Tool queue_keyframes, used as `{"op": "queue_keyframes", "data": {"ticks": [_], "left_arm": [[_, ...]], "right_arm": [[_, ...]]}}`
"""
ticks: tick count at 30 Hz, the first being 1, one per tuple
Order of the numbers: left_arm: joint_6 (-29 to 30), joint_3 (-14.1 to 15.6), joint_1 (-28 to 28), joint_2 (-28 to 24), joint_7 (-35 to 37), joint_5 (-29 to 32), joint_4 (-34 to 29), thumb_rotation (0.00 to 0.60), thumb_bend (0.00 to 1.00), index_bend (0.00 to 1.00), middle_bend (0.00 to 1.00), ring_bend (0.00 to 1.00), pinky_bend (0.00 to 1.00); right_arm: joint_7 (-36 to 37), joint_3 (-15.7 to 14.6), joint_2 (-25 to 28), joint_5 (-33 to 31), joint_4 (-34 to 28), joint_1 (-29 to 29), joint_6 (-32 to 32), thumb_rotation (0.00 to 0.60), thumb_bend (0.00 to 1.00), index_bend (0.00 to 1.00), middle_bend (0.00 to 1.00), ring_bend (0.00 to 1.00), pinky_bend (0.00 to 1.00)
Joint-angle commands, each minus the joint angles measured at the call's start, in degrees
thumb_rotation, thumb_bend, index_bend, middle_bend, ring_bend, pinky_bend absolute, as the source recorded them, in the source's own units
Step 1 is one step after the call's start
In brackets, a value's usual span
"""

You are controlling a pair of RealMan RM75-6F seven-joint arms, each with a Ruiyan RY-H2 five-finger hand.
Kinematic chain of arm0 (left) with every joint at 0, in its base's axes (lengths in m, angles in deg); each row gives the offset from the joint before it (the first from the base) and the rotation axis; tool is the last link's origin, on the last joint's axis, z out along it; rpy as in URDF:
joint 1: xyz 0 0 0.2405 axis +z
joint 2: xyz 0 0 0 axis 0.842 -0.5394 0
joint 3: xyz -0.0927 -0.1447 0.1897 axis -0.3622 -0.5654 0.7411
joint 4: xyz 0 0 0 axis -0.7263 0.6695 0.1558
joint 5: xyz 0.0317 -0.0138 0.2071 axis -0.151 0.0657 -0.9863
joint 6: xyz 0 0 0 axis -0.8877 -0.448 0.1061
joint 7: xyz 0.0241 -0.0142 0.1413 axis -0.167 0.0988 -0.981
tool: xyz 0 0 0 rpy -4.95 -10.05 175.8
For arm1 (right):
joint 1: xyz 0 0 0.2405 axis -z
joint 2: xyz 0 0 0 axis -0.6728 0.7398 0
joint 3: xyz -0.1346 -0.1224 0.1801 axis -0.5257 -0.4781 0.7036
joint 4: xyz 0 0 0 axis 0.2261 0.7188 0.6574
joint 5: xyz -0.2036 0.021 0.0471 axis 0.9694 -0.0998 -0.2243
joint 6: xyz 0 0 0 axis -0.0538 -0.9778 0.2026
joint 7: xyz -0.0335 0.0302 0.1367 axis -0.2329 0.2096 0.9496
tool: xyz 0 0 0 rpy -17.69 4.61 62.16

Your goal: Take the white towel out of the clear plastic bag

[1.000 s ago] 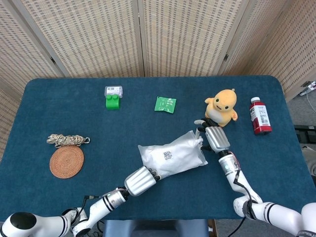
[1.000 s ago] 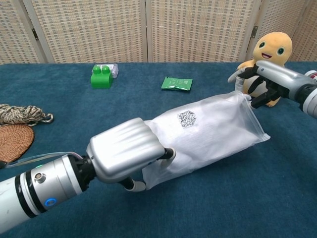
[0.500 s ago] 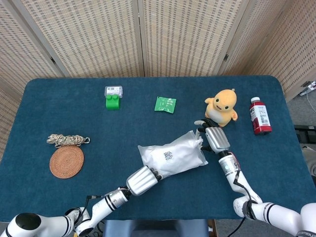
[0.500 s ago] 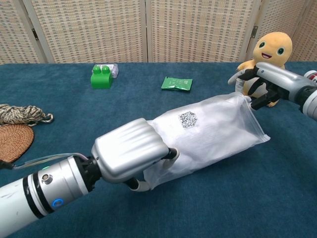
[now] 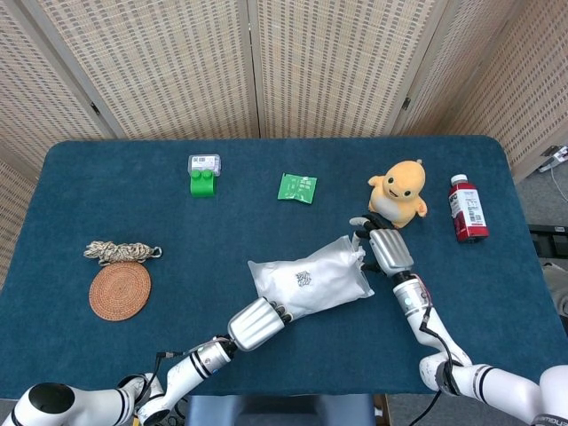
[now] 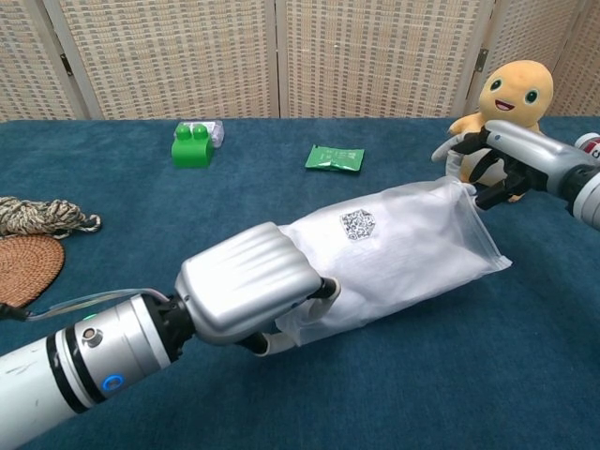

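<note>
My left hand [image 6: 248, 286] pinches the bag [image 6: 394, 248] at its seven o'clock end; my right hand [image 6: 497, 159] pinches the two o'clock corner. The towel [image 5: 311, 277] lies wholly inside, mid-table. Nothing extracted yet; opening remains.

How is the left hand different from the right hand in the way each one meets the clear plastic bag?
The left hand grips the near end of the clear plastic bag, fingers curled around it; the right hand pinches the far upper corner between its fingers. The left hand is low by the table; the right is raised. Both are silver.
</note>
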Motion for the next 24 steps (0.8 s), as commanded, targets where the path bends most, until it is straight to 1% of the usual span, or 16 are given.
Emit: {"op": "queue_keyframes", "data": {"ticks": [1,10,16,24], "left_arm": [[-0.1,0.0,0.0,0.0,0.0,0.1,-0.1,0.6,0.35,0.53,0.65,0.77,0.93],[-0.1,0.2,0.0,-0.2,0.2,0.2,-0.3,0.6,0.44,0.52,0.65,0.77,0.93],[1.4,0.4,0.2,-0.9,0.7,-0.7,-0.9,0.6,0.45,0.52,0.65,0.77,0.93],[2.9,0.0,0.8,-2.4,0.9,-0.8,-2.5,0.6,0.45,0.57,0.65,0.77,0.93]], "right_arm": [[0.1,0.0,-0.1,0.0,0.1,0.0,0.0,0.6,0.57,0.73,0.23,0.1,0.33],[0.4,0.0,-0.2,0.1,0.4,0.1,0.1,0.6,0.57,0.73,0.23,0.1,0.33],[0.7,0.2,0.1,0.2,0.2,0.3,-0.3,0.6,0.57,0.73,0.23,0.1,0.33],[0.5,0.8,1.4,0.3,-1.3,0.5,-1.1,0.6,0.58,0.73,0.23,0.1,0.33]]}}
